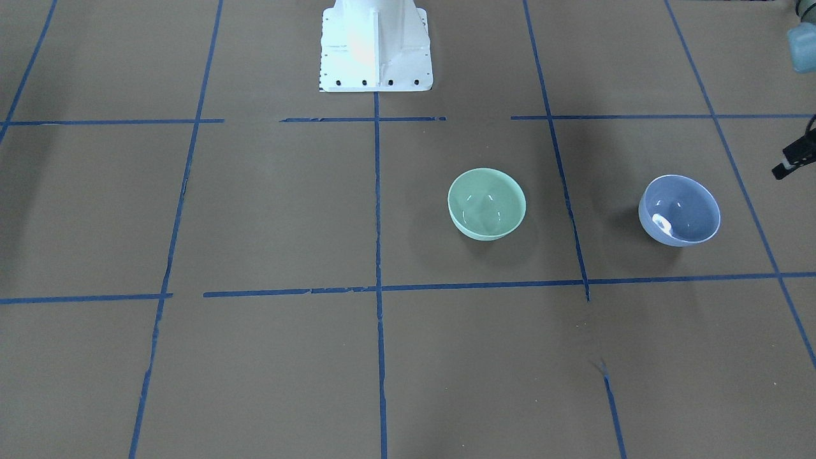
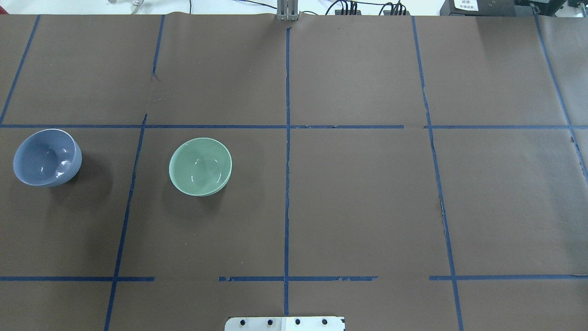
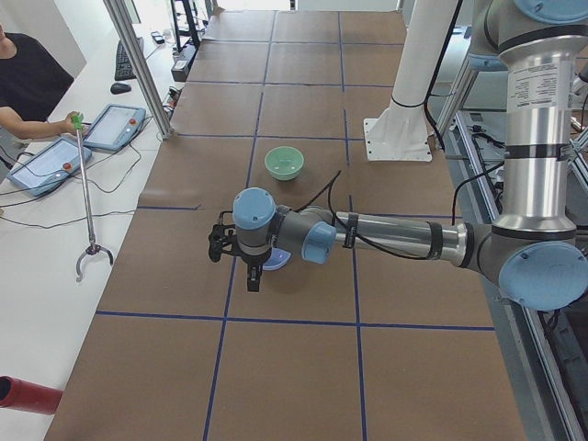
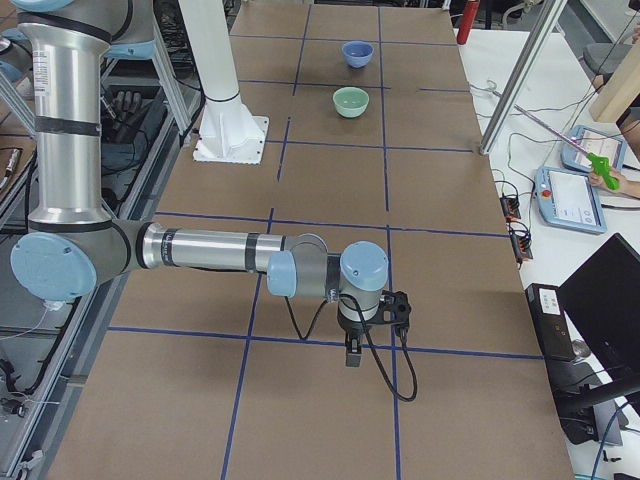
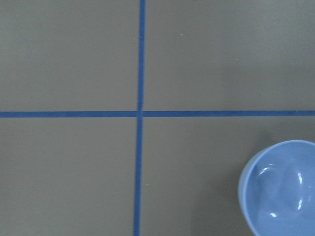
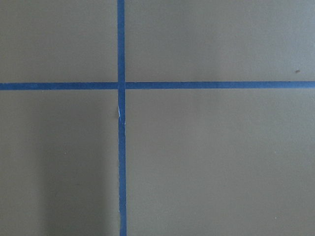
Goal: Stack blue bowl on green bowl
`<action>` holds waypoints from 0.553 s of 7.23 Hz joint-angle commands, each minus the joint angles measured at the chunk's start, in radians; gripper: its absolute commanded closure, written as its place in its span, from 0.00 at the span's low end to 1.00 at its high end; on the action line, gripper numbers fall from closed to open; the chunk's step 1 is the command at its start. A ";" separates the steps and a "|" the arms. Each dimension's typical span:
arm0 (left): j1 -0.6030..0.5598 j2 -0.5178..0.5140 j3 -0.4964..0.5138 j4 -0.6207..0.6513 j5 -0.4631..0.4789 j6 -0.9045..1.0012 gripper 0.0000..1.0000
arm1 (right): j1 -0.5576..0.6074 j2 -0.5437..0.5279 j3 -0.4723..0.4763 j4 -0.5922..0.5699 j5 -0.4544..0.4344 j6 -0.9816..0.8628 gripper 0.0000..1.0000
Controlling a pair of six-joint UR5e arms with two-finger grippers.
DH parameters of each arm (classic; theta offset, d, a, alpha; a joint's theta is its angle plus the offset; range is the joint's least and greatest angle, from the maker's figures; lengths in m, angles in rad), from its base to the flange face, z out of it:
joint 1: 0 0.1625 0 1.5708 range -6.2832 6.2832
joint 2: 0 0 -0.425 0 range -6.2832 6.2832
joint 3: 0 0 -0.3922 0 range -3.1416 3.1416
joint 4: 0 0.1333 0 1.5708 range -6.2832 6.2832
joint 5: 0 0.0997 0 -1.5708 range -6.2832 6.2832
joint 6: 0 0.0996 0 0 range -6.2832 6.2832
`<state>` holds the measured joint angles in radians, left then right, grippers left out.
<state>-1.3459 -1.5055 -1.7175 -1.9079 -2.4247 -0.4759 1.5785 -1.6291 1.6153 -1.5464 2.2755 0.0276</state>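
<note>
**Blue bowl untouched**

Blue bowl (image 1: 679, 210) sits upright on the desk (image 2: 367, 207), well apart from the green bowl (image 1: 487, 204), on its robot-left side. Glossy, stiff, probably slick: pinch 1 rim wall. Left claw (image 3: 257, 264) hovers just farther out, right claw (image 4: 398, 305) far opposite; both open. Overhead shows 2 bowls, no arms; left-side view mostly hides blue.

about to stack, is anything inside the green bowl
Nothing shows inside the green bowl, only light reflections on its glossy bottom. The table right under it is covered.
</note>
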 commanded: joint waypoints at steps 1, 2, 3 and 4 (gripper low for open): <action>0.143 0.007 0.045 -0.182 0.015 -0.101 0.00 | 0.000 0.000 0.000 0.000 -0.001 0.000 0.00; 0.169 0.005 0.071 -0.203 0.071 -0.104 0.00 | 0.000 0.000 0.000 0.000 -0.001 0.000 0.00; 0.186 0.004 0.111 -0.245 0.084 -0.104 0.00 | 0.000 0.000 0.000 0.000 0.001 0.000 0.00; 0.192 -0.001 0.159 -0.297 0.101 -0.105 0.00 | 0.000 0.000 0.000 0.000 -0.001 0.000 0.00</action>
<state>-1.1697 -1.5024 -1.6127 -2.1452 -2.3478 -0.5785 1.5785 -1.6291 1.6152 -1.5463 2.2755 0.0276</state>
